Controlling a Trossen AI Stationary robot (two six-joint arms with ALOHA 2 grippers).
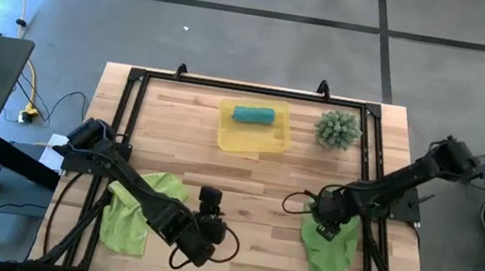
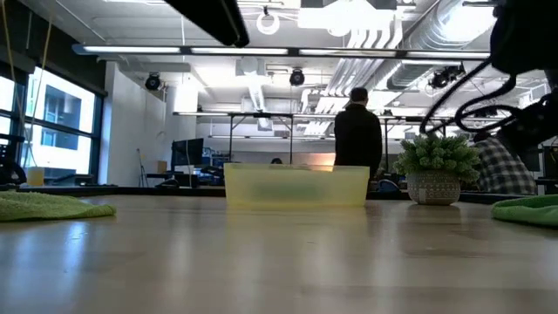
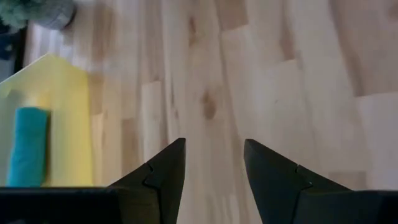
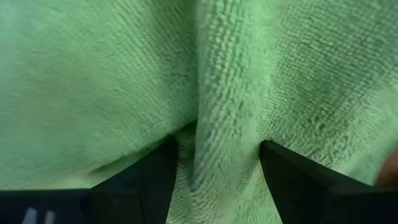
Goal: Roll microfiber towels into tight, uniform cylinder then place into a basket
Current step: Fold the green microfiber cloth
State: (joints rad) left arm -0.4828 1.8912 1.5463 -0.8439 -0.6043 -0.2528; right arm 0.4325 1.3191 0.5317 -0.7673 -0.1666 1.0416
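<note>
Right gripper [image 4: 214,163] is down on a crumpled lime-green microfiber towel [image 1: 329,248] at the near right of the wooden tabletop [image 1: 263,195]; its two dark fingers [image 4: 152,168] stand wide apart, straddling a raised fold of the cloth — whether they pinch it cannot be told. That arm reaches in from the right edge of the table.

Left gripper [image 1: 211,198] hangs over bare wood near the middle of the near edge, its fingers [image 3: 163,171] spread and holding nothing. Just to its left, partly under the left arm, lies a second lime-green microfiber towel [image 1: 139,211], loosely bunched.

At the far centre sits the shallow translucent yellow plastic basket [image 1: 266,139], and inside it — toward its far wall — lies a teal microfiber towel [image 1: 253,114] rolled into a short cylinder. A spiky green ball-shaped plant in a small pot [image 1: 337,130] stands just right of the basket, apart from it.

Beyond the table, a person in dark clothing [image 2: 357,131] stands in the room.
</note>
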